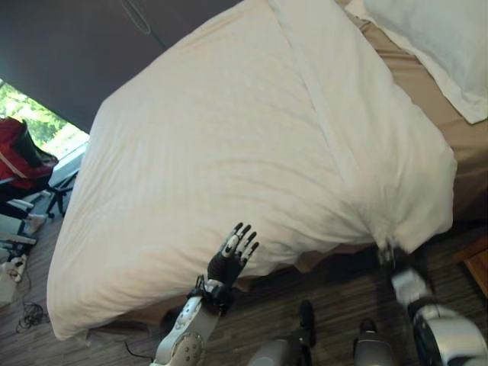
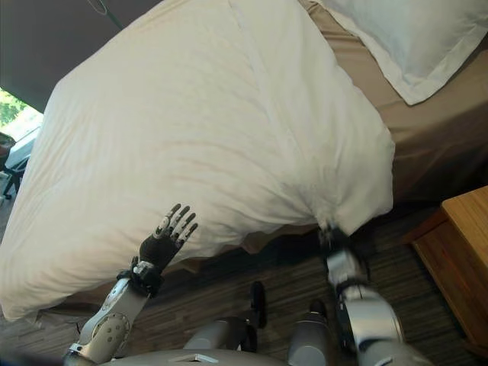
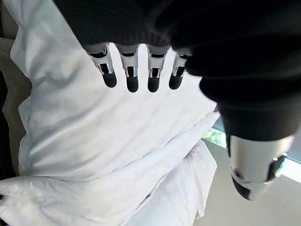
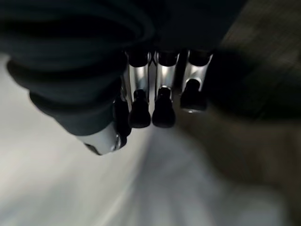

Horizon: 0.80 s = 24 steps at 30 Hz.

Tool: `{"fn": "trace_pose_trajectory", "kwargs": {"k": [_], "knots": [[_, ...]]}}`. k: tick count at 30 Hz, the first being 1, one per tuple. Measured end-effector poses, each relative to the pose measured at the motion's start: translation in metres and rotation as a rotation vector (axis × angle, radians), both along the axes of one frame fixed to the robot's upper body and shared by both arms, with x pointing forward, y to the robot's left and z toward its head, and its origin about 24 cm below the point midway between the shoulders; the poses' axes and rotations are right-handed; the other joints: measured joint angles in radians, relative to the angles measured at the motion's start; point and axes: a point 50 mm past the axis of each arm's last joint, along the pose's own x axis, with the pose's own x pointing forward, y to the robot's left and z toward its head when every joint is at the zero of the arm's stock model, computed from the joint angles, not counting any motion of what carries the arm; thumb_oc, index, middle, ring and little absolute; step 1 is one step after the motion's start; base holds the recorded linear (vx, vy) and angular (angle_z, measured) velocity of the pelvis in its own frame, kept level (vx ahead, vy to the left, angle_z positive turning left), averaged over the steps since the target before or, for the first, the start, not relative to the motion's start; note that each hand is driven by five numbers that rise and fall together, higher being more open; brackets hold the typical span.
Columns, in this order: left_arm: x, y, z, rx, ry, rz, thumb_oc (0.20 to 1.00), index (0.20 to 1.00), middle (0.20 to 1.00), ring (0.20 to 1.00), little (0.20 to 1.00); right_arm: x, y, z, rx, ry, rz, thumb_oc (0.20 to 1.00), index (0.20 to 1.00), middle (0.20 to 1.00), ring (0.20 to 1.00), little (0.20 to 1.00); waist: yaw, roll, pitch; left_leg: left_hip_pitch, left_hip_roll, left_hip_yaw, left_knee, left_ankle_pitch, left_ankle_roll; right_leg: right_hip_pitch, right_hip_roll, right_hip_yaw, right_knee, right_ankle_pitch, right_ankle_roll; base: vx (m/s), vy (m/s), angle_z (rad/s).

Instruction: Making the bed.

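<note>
- The bed (image 2: 427, 145) carried a tan sheet, bare along its head end and near side edge.
- The white duvet (image 1: 229, 152) covered most of the bed, bunched and slack, with its near edge hanging over the side and one corner drooping off that edge toward the head end.
- A white pillow (image 2: 412, 38) lay at the head end, apart from the duvet.
- A wooden nightstand (image 2: 457, 252) stood beside the bed's head corner.
- The right hand (image 4: 162, 101) was at the drooping duvet corner, fingers curled, with pale cloth just past them; a pinch on the cloth appeared likely (the contact itself was not plainly visible).
- The left hand (image 1: 232, 255) was raised at the bed's near edge against the overhanging duvet, fingers straight, holding nothing.
- Judgement: the step in hand was straightening the duvet. The next move called for drawing the held corner out toward the head corner, the free hand smoothing or taking the edge.
</note>
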Motion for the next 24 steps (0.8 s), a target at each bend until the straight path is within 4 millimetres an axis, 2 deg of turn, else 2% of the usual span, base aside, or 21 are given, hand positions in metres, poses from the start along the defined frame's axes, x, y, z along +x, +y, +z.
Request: {"fn": "trace_pose_trajectory", "kwargs": {"k": [2,4,5,7,9,10,11,12,13,14,15,16,18,20,22,24], "knots": [[-0.006,0.002,-0.009,-0.001,0.038,0.014,1.0,1.0,1.0,1.0,1.0,-0.053,-0.005,-0.019,0.016,0.146,-0.058,0.2,0.2,0.2,0.2,0.2,-0.033,-0.007,0.009,0.004,-0.003,0.0,0.0,0.002,0.002,0.011,-0.002,-0.001,-0.008,0.007,-0.006,0.04,0.041,-0.03],[-0.004,0.008,-0.01,0.005,0.039,0.039,1.0,1.0,1.0,1.0,1.0,-0.07,-0.015,-0.02,0.02,0.156,-0.138,0.2,0.2,0.2,0.2,0.2,-0.064,-0.026,0.023,0.016,0.0,0.002,0.0,0.003,0.003,0.024,-0.001,0.003,-0.02,0.006,0.001,0.04,0.053,-0.03],[-0.003,0.012,-0.009,0.008,0.034,0.055,1.0,1.0,1.0,1.0,1.0,-0.071,-0.019,-0.019,0.012,0.152,-0.157,0.2,0.2,0.2,0.2,0.2,-0.079,-0.03,0.027,0.018,-0.002,0.004,0.0,0.002,0.003,0.033,-0.001,0.003,-0.033,0.012,0.001,0.03,0.044,-0.02],[0.001,0.016,-0.005,0.01,0.013,0.08,1.0,1.0,1.0,1.0,1.0,-0.061,-0.032,-0.01,-0.027,0.092,-0.168,0.2,0.2,0.2,0.2,0.2,-0.101,-0.041,0.034,0.021,-0.004,0.009,0.0,-0.008,-0.007,0.045,-0.003,0.004,-0.054,0.024,0.0,0.02,0.034,-0.03],[0.004,0.018,-0.003,0.028,0.01,0.099,1.0,1.0,1.0,1.0,1.0,-0.035,-0.042,0.008,-0.089,-0.039,-0.117,0.2,0.2,0.2,0.2,0.2,-0.108,-0.052,0.043,0.042,-0.004,0.015,0.008,-0.061,0.018,0.059,-0.005,0.017,-0.062,0.036,0.005,0.02,0.013,-0.14],[0.004,0.019,-0.004,0.04,0.017,0.109,1.0,1.0,1.0,1.0,1.0,-0.021,-0.043,0.02,-0.128,-0.113,-0.061,0.464,0.464,0.464,0.464,0.464,-0.112,-0.053,0.043,0.054,-0.001,0.016,0.006,-0.088,0.052,0.066,0.004,0.017,-0.059,0.029,0.019,0.02,0.003,-0.1],[0.004,0.024,-0.005,0.053,0.019,0.128,1.0,1.0,1.0,1.0,1.0,-0.005,-0.036,0.031,-0.152,-0.196,0.014,1.0,1.0,1.0,1.0,1.0,-0.12,-0.067,0.051,0.07,-0.007,0.022,0.003,-0.095,0.068,0.079,0.003,0.022,-0.055,0.023,0.029,0.03,0.0,-0.12],[0.003,0.029,-0.004,0.093,0.016,0.144,1.0,1.0,1.0,1.0,1.0,0.009,-0.026,0.05,-0.208,-0.281,0.128,1.0,1.0,1.0,1.0,1.0,-0.124,-0.09,0.058,0.08,-0.01,0.028,0.002,-0.099,0.07,0.081,0.0,0.03,-0.056,0.026,0.027,0.04,-0.003,-0.1],[0.003,0.036,-0.003,0.135,0.014,0.172,1.0,1.0,1.0,1.0,1.0,0.022,-0.007,0.083,-0.279,-0.437,0.293,1.0,1.0,1.0,1.0,1.0,-0.132,-0.1,0.058,0.09,-0.016,0.029,0.002,-0.098,0.073,0.095,-0.004,0.033,-0.058,0.029,0.03,0.05,0.008,-0.07],[-0.001,0.045,-0.004,0.172,0.022,0.203,1.0,1.0,1.0,1.0,1.0,0.029,0.01,0.11,-0.339,-0.566,0.403,1.0,1.0,1.0,1.0,1.0,-0.139,-0.127,0.05,0.099,-0.017,0.03,0.002,-0.098,0.073,0.107,-0.005,0.033,-0.062,0.028,0.031,0.05,0.034,0.01],[-0.004,0.053,-0.004,0.205,0.023,0.226,1.0,1.0,1.0,1.0,1.0,0.035,0.019,0.128,-0.397,-0.648,0.455,1.0,1.0,1.0,1.0,1.0,-0.142,-0.162,0.045,0.117,-0.016,0.03,0.002,-0.098,0.073,0.124,-0.005,0.032,-0.068,0.028,0.031,0.06,0.017,0.04],[-0.006,0.057,-0.006,0.235,0.032,0.236,1.0,1.0,1.0,1.0,1.0,0.038,0.022,0.138,-0.443,-0.689,0.475,1.0,1.0,1.0,1.0,1.0,-0.145,-0.196,0.028,0.128,-0.013,0.031,0.001,-0.1,0.072,0.144,-0.006,0.032,-0.08,0.027,0.03,0.06,0.015,0.07],[-0.013,0.058,-0.016,0.286,0.077,0.219,1.0,1.0,1.0,1.0,1.0,0.04,0.02,0.143,-0.497,-0.707,0.463,1.0,1.0,1.0,1.0,1.0,-0.146,-0.248,-0.017,0.151,-0.005,0.031,0.001,-0.117,0.068,0.174,0.001,0.03,-0.095,0.024,0.027,0.02,0.03,0.03],[-0.023,0.049,-0.028,0.324,0.135,0.15,1.0,1.0,1.0,1.0,1.0,0.039,0.024,0.143,-0.524,-0.711,0.479,1.0,1.0,1.0,1.0,1.0,-0.148,-0.276,-0.071,0.168,-0.003,0.037,0.001,-0.126,0.068,0.196,0.004,0.035,-0.112,0.025,0.025,-0.01,0.031,-0.1],[-0.028,0.032,-0.035,0.33,0.158,0.061,1.0,1.0,1.0,1.0,1.0,0.038,0.032,0.138,-0.515,-0.698,0.517,1.0,1.0,1.0,1.0,1.0,-0.151,-0.283,-0.086,0.193,-0.005,0.044,0.001,-0.128,0.07,0.222,0.003,0.038,-0.119,0.026,0.026,-0.03,0.013,-0.09],[-0.03,0.018,-0.039,0.335,0.166,-0.012,1.0,1.0,1.0,1.0,1.0,0.037,0.047,0.131,-0.485,-0.689,0.569,1.0,1.0,1.0,1.0,1.0,-0.153,-0.276,-0.104,0.197,-0.002,0.048,0.001,-0.129,0.071,0.23,0.005,0.039,-0.13,0.034,0.027,-0.04,0.022,-0.06]]}}
